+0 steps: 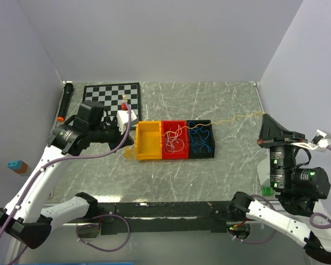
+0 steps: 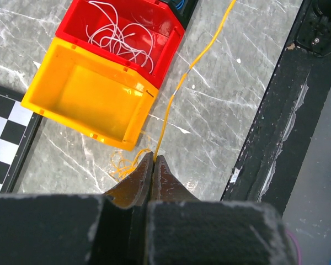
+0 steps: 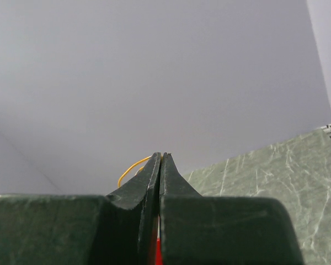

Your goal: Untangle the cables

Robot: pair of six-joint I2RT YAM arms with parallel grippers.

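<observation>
Both claws are gripping the yellow wire.
The left claw is clamping one end just beside the yellow bin; the right claw, closed, is seemingly pinching the other end above the table.

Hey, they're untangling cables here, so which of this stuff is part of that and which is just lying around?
Part of the job: yellow cable, pinched by left claw and right claw; white cable in red bin; blue cable in black bin; empty yellow bin.
Lying about: chessboard; black stick with orange tip; small green object.
</observation>
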